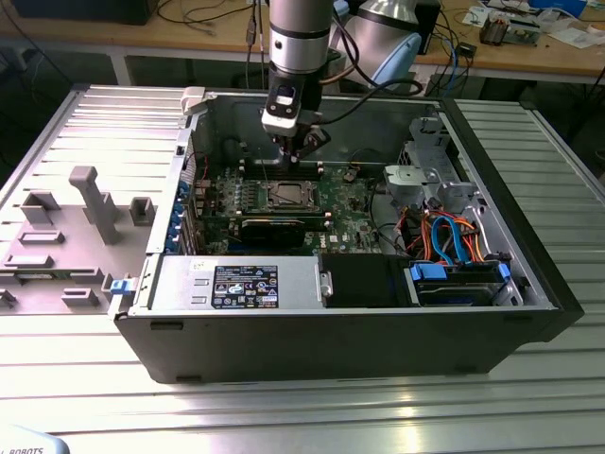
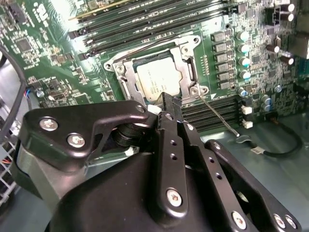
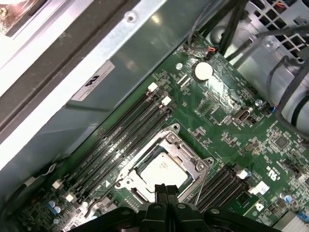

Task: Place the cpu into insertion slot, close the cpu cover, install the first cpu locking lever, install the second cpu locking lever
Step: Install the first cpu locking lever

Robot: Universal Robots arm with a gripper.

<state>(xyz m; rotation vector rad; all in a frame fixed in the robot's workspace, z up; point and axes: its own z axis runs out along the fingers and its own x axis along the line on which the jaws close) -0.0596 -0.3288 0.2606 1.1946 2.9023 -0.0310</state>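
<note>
**Chip seated, cover down as the gripper hovers at the socket**

An open computer case (image 1: pixel 331 340) lies on its side on a ribbed metal table (image 1: pixel 529 407). The arm (image 1: pixel 299 38) reaches straight down into the case over the green board (image 1: pixel 354 213).

The gripper (image 1: pixel 295 149) hangs just above the slot (image 2: pixel 126 82), which sits in the middle of the board between two banks of memory slots (image 2: pixel 145 29). In both wrist views the gripper's fingertips (image 2: pixel 170 102) (image 3: pixel 166 189) are pressed together with nothing seen between them. They are poised at one edge of the slot. They do not touch it.

The cover (image 2: pixel 189 70) (image 3: pixel 195 162) lies flat over the slot, framing the cpu (image 2: pixel 155 79) (image 3: pixel 161 171) in its window. The cpu rests in the slot with its dull metal top up. It is square, so it has no long side to speak of, and its edges run parallel to the slot's rim and to the memory slots.

A thin wire lever (image 2: pixel 219 116) (image 3: pixel 199 188) leaves the slot's corner nearest the fingertips. Its long axis slants away across the neighbouring memory slots rather than lying along the cover's edge.
</note>
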